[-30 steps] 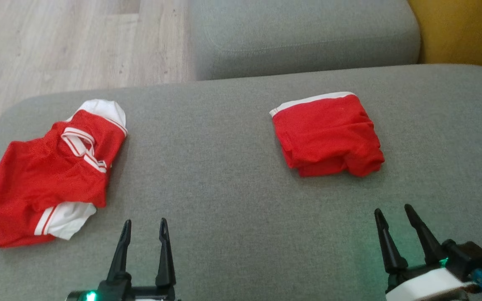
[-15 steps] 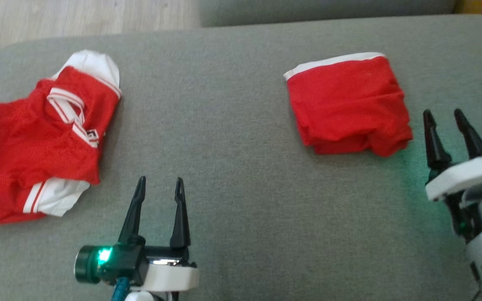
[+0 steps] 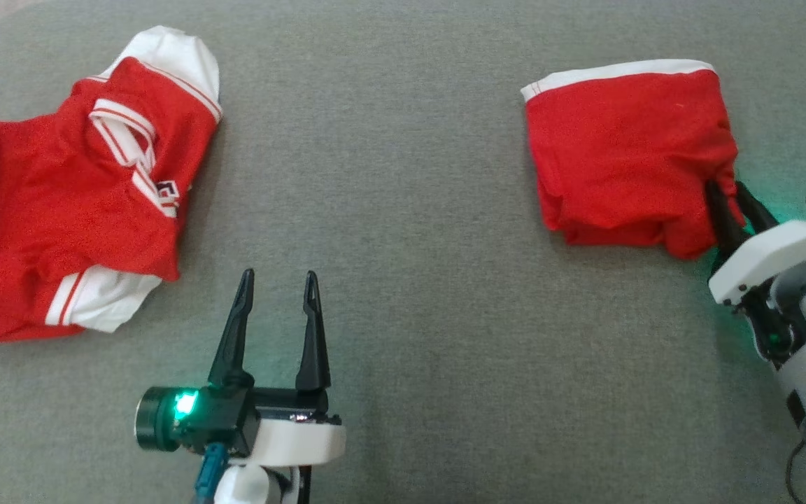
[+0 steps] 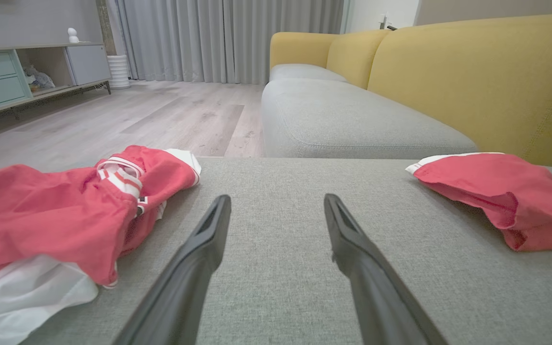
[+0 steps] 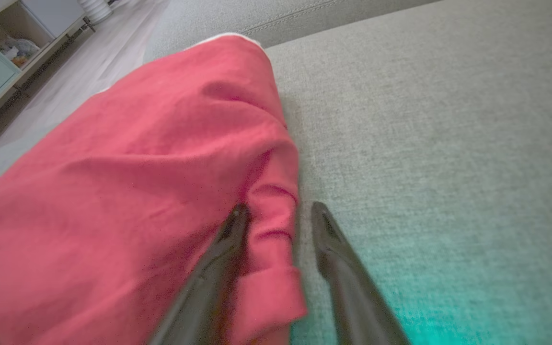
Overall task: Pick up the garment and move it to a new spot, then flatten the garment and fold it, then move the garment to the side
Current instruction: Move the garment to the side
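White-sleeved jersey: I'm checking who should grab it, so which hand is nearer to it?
Left. The left hand is open just beside the jersey, not touching it. The right hand is across the cushion, fingers astride the plain red folded garment's corner.

At the cushion's point(image 3: 403, 175) left end, the garment point(image 3: 60, 210); at its right end, well apart, the folded garment point(image 3: 627, 154). Between them, nearer the garment and before it, the left gripper point(image 3: 279, 274). At the folded garment's near right corner, the right gripper point(image 3: 725, 187), straddling its edge. Behind the cushion, sofa point(image 4: 367, 124) and floor point(image 4: 161, 110).
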Robot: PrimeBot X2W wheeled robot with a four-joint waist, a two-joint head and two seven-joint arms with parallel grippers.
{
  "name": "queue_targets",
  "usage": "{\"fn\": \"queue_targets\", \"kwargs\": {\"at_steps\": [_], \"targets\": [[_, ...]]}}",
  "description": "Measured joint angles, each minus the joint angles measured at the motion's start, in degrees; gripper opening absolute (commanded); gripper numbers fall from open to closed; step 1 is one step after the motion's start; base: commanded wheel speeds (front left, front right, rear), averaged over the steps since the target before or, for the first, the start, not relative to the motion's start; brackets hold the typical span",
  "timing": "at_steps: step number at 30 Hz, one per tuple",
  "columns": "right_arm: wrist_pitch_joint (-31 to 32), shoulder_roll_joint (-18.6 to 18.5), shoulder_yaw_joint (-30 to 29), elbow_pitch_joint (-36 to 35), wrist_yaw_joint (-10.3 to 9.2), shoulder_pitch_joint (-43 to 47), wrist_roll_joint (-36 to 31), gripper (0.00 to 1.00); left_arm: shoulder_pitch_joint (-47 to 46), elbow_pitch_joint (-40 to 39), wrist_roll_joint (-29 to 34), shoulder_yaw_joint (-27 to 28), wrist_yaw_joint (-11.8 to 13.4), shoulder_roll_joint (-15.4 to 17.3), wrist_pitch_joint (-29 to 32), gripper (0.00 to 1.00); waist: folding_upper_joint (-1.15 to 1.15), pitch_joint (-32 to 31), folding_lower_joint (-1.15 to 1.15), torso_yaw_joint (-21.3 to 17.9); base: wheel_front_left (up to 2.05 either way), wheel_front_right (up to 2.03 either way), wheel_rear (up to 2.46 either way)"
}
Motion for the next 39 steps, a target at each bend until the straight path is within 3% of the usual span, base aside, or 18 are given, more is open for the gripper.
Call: {"fn": "queue_targets", "kwargs": {"at_steps": [7, 14, 21, 23, 28, 31, 35, 39], "targets": [[-0.43, -3.18, 6.39, -4.00, 0.00, -1.37, 5.12, 0.00, -0.64, -0.02, -0.67, 0.45, 0.35, 0.00, 0.00, 1.00, 0.00, 1.20, 0.00, -3.54, 0.00, 0.00, 0.00], [-2.42, -13.94, 7.59, -4.00, 0.00, -3.70, 6.97, 0.00, -4.78, -0.16, 0.82, 1.48, -0.56, -0.07, 0.00, 1.00, 0.00, 5.21, 0.00, -8.70, 0.00, 0.00, 0.00], [-6.35, -20.94, 5.14, 1.14, 0.00, -9.09, 6.36, 0.00, -10.65, 0.98, 3.54, 1.18, -2.18, -0.10, 0.00, 1.00, 0.00, 11.49, 0.01, -12.63, 0.00, 0.00, 0.00], [-8.14, -21.84, 3.82, 3.74, 0.00, -10.58, 4.80, 1.00, -11.88, 1.33, 3.54, 0.94, -2.64, -0.09, 0.00, 1.00, 0.00, 12.95, 0.01, -13.59, 0.00, 0.00, 0.00], [-10.31, -20.75, 0.82, 6.06, 0.00, -14.07, -1.64, 1.00, -12.78, 2.53, 3.42, 0.12, -2.63, -0.13, -0.01, 1.00, 0.00, 13.46, 0.01, -15.24, 0.00, 0.00, 0.00], [-10.45, -18.48, -4.77, 0.46, 0.00, -13.97, -7.71, 1.00, -12.51, 2.83, 2.65, 0.00, -2.59, -0.11, -0.01, 1.00, 0.00, 11.63, 0.00, -15.15, 0.00, 0.00, 0.00], [-10.60, -12.62, -9.24, -8.04, 0.00, -9.38, -14.36, 1.00, -10.80, 3.04, 1.43, -0.03, -2.54, -0.11, -0.01, 1.00, 0.00, 7.62, -0.01, -14.18, 0.00, 0.00, 0.00], [-10.70, -6.14, -7.93, -14.06, 0.00, 1.54, -17.12, 1.00, -6.34, 3.46, -0.22, 0.40, -2.05, -0.10, 0.00, 1.00, 0.00, 2.46, -0.02, -12.82, 0.00, 0.00, 0.00]]}}
